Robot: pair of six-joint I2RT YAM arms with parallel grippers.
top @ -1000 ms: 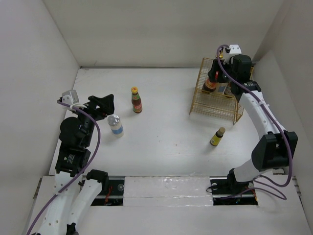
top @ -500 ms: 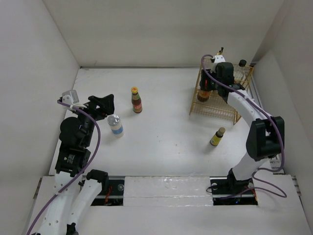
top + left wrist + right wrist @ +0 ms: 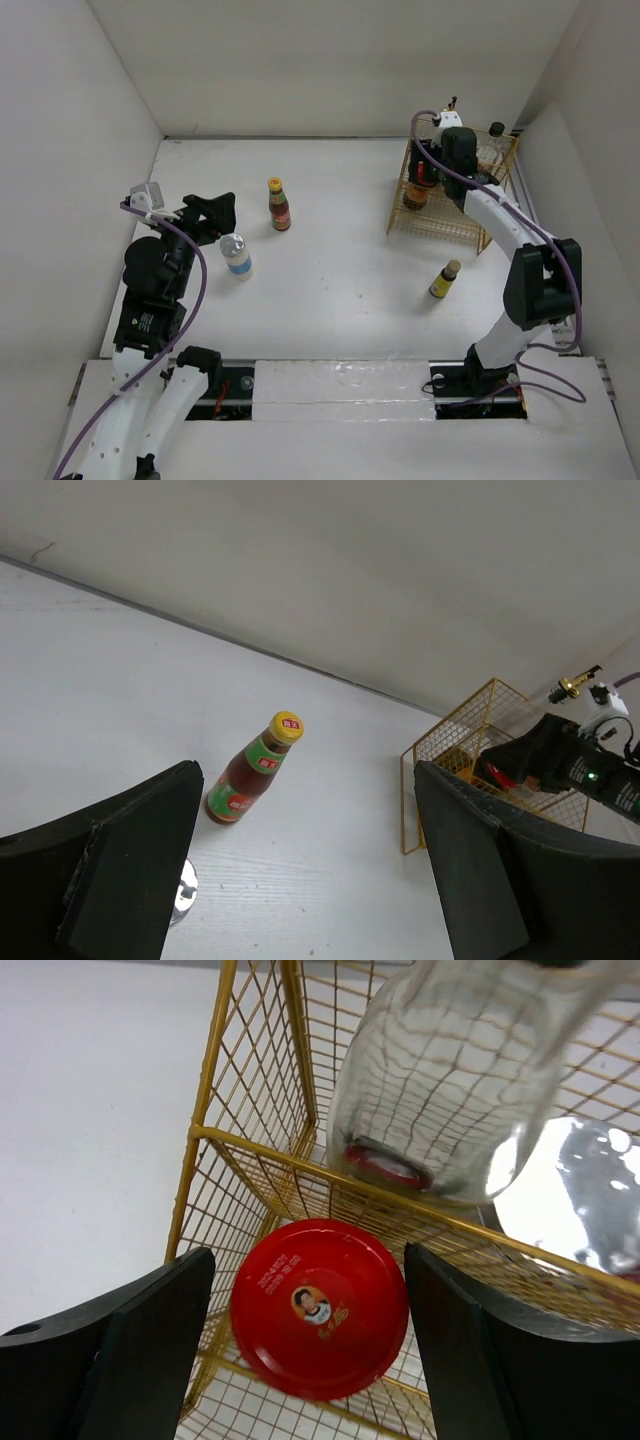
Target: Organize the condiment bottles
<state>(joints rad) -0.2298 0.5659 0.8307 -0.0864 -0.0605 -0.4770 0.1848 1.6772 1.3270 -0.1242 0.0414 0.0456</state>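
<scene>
My right gripper (image 3: 428, 172) is open over the left end of the gold wire basket (image 3: 442, 228). In the right wrist view its fingers (image 3: 130, 1350) stand on either side of the red-lidded jar (image 3: 320, 1305) with gaps to the lid. A clear bottle (image 3: 450, 1090) and a silver lid (image 3: 580, 1200) are in the basket behind it. My left gripper (image 3: 213, 214) is open and empty above the table, beside the silver-lidded blue-labelled jar (image 3: 236, 256). The yellow-capped red-labelled bottle (image 3: 279, 204) stands upright mid-table and also shows in the left wrist view (image 3: 252, 773). A small yellow-labelled bottle (image 3: 445, 280) stands in front of the basket.
White walls close the table at the left, back and right. The basket (image 3: 455, 770) sits against the right wall. A black-capped bottle (image 3: 494, 138) rises at its back right corner.
My right gripper moved left from the basket's back right to over the red-lidded jar, came down and is still moving. The left arm has barely moved.
</scene>
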